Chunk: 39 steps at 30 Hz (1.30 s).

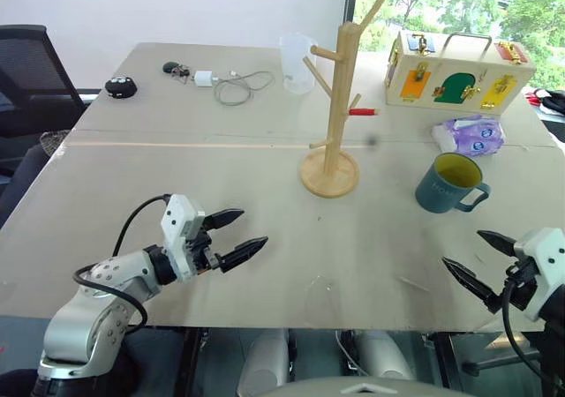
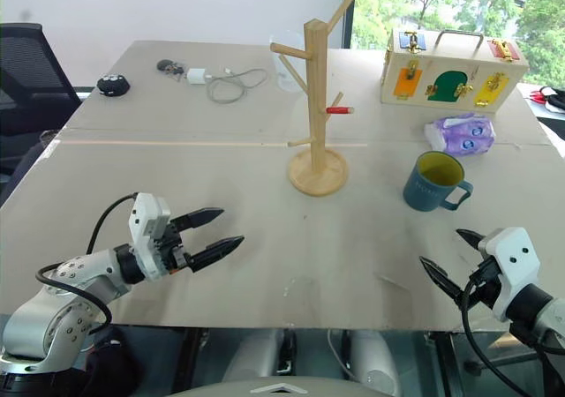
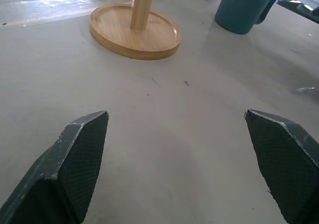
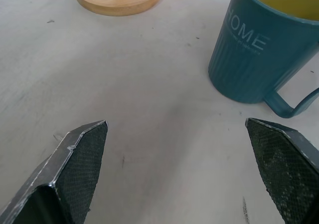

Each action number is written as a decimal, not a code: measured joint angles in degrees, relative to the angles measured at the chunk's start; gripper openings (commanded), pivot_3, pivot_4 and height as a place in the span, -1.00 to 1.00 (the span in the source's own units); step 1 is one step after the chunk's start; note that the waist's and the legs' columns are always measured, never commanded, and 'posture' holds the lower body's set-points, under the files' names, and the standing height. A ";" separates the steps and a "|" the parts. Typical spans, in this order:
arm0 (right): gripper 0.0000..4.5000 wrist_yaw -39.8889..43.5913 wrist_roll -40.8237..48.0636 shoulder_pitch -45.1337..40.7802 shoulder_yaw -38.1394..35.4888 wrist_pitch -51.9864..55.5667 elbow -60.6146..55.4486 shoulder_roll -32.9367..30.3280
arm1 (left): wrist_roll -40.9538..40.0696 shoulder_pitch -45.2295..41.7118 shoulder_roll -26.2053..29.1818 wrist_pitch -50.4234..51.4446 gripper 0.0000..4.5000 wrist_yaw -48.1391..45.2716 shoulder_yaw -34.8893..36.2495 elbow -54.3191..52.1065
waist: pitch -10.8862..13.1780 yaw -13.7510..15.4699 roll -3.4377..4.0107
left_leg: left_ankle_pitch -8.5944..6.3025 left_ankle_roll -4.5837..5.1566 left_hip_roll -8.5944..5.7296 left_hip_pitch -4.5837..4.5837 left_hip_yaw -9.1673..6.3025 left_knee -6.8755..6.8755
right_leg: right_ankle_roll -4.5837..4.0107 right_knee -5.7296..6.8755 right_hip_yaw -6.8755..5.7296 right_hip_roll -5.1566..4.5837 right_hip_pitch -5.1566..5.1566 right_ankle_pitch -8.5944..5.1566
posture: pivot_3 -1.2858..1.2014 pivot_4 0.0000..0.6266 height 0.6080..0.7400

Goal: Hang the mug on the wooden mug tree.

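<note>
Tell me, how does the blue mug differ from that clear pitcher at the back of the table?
The mug is opaque dark teal with a yellow-green inside; the pitcher is see-through plastic. The mug stands on the near half of the table, to the right of the wooden mug tree; the pitcher stands farther back, behind the tree. The mug looks squat, the pitcher taller. Both stand upright and open-topped.

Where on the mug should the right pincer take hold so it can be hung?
Pinch the rim of the mug on the side away from its handle. It stands upright, handle toward the right pincer, and that loop must stay free for a peg.
</note>
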 measured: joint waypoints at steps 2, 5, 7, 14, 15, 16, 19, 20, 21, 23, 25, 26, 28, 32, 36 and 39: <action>0.99 0.00 -0.13 0.07 0.01 -0.19 0.01 0.06 | 0.01 -0.06 0.00 -0.01 1.00 -0.08 -0.02 0.07 | 0.00 0.01 0.00 | -0.01 0.02 -0.01 0.00 0.00 0.00 | 0.01 0.00 0.00 0.00 0.00 0.00 | 0.03 -0.52 1.00; 0.99 -11.36 -4.53 -6.44 3.51 4.25 -0.47 4.40 | -2.23 -5.41 0.48 -0.13 1.00 -3.91 -0.14 1.74 | 0.01 0.02 -0.04 | 0.01 -0.01 0.05 0.00 -0.03 0.17 | 0.18 0.05 -0.09 -0.09 -0.01 -0.09 | 0.03 -0.52 1.00; 0.99 -16.22 -5.51 -9.34 3.97 7.45 -0.54 6.23 | -3.97 -7.16 2.14 -0.18 1.00 -6.89 -0.14 0.73 | -0.05 -0.01 0.03 | 0.01 -0.01 0.03 0.05 0.00 0.17 | 0.17 0.07 -0.10 -0.14 0.00 -0.09 | 0.03 -0.52 1.00; 0.76 -28.99 -8.37 -20.00 4.17 12.75 6.10 13.75 | -6.58 -13.24 5.99 0.12 1.00 -14.61 -3.95 -3.84 | -0.02 -0.01 0.18 | 0.07 -0.10 -0.05 -0.05 0.09 0.01 | -0.05 0.03 -0.05 0.15 -0.07 0.03 | 0.03 -0.52 1.00; 0.76 -29.70 -9.02 -20.70 4.95 12.73 6.95 14.08 | -6.98 -14.24 5.93 0.29 1.00 -14.53 -4.86 -4.29 | -0.02 -0.01 0.19 | 0.06 -0.10 -0.06 -0.05 0.09 0.01 | -0.04 0.03 -0.04 0.18 -0.07 0.02 | 0.03 -0.52 1.00; 0.76 -29.91 -9.29 -20.99 5.22 12.70 7.27 14.34 | -7.19 -14.58 5.85 0.38 1.00 -14.50 -5.20 -4.58 | -0.01 -0.05 0.21 | 0.06 -0.09 -0.05 -0.05 0.09 -0.01 | -0.03 0.02 -0.02 0.20 -0.07 0.02 | 0.03 -0.52 1.00; 0.76 -31.61 -10.84 -22.54 6.18 11.61 9.85 15.96 | -7.48 -15.00 5.64 0.59 1.00 -14.05 -6.08 -5.16 | 0.00 -0.20 0.22 | 0.03 -0.05 -0.04 -0.03 0.11 -0.01 | 0.00 0.02 0.05 0.27 -0.07 0.01 | 0.03 -0.52 1.00; 0.65 -31.98 -11.39 -22.97 6.60 11.28 10.87 16.32 | -7.47 -15.01 5.63 0.59 1.00 -13.78 -6.60 -5.21 | 0.00 -0.21 0.22 | 0.01 -0.01 -0.04 -0.02 0.12 -0.01 | 0.00 0.02 0.05 0.28 -0.07 0.01 | 0.03 -0.52 1.00; 0.52 -32.29 -11.71 -23.38 6.89 10.95 11.70 16.68 | -7.46 -14.99 5.61 0.60 1.00 -13.66 -7.04 -5.21 | 0.00 -0.22 0.23 | 0.01 0.00 -0.03 -0.02 0.12 -0.01 | 0.00 0.02 0.06 0.29 -0.07 0.01 | 0.03 -0.52 1.00; 0.38 -32.63 -12.43 -24.38 7.57 9.88 13.46 17.11 | -7.46 -15.01 5.57 0.60 1.00 -13.26 -7.34 -5.25 | 0.00 -0.22 0.23 | 0.01 0.00 -0.03 -0.01 0.10 -0.01 | 0.00 0.04 0.09 0.32 -0.07 0.01 | 0.03 -0.52 1.00; 0.38 -32.82 -13.12 -25.46 7.69 9.00 14.80 17.10 | -7.46 -15.02 5.58 0.59 1.00 -13.08 -7.34 -5.35 | 0.00 -0.21 0.23 | 0.01 0.01 -0.03 0.02 0.09 -0.01 | 0.00 0.05 0.16 0.39 -0.06 0.01 | 0.03 -0.52 1.00; 0.38 -33.02 -13.51 -26.25 7.69 8.60 15.69 17.10 | -7.46 -15.01 5.57 0.59 1.00 -12.83 -7.35 -5.49 | 0.00 -0.21 0.23 | 0.01 0.01 -0.02 0.02 0.09 -0.01 | 0.00 0.06 0.19 0.41 -0.06 0.01 | 0.03 -0.52 1.00; 0.38 -33.05 -13.83 -26.83 7.69 7.74 16.62 17.09 | -7.45 -14.88 5.53 0.56 1.00 -12.29 -7.34 -5.99 | 0.00 -0.19 0.24 | 0.01 0.01 -0.02 0.02 0.09 -0.01 | -0.01 0.06 0.20 0.42 -0.06 0.02 | 0.03 -0.52 1.00; 0.38 -32.71 -14.08 -27.72 7.78 6.93 17.95 17.04 | -7.42 -12.22 5.36 0.10 1.00 -11.16 -7.24 -7.92 | 0.00 -0.20 0.24 | 0.02 -0.01 -0.01 0.00 0.12 -0.01 | -0.01 0.04 0.23 0.42 -0.07 0.01 | 0.03 -0.52 1.00; 0.38 -32.67 -14.42 -29.44 8.03 6.70 19.17 17.03 | -7.21 -10.08 5.26 -0.54 1.00 -10.65 -7.16 -8.49 | 0.01 -0.22 0.25 | 0.02 0.00 0.00 0.01 0.12 -0.01 | -0.01 0.04 0.22 0.43 -0.07 0.01 | 0.03 -0.52 1.00; 0.15 -32.79 -14.75 -29.94 8.50 6.70 19.79 17.03 | -7.07 -9.62 5.24 -1.28 1.00 -10.59 -6.84 -8.59 | 0.01 -0.16 0.27 | 0.02 0.00 0.00 0.01 0.10 -0.01 | -0.01 0.05 0.20 0.42 -0.06 0.02 | 0.03 -0.52 1.00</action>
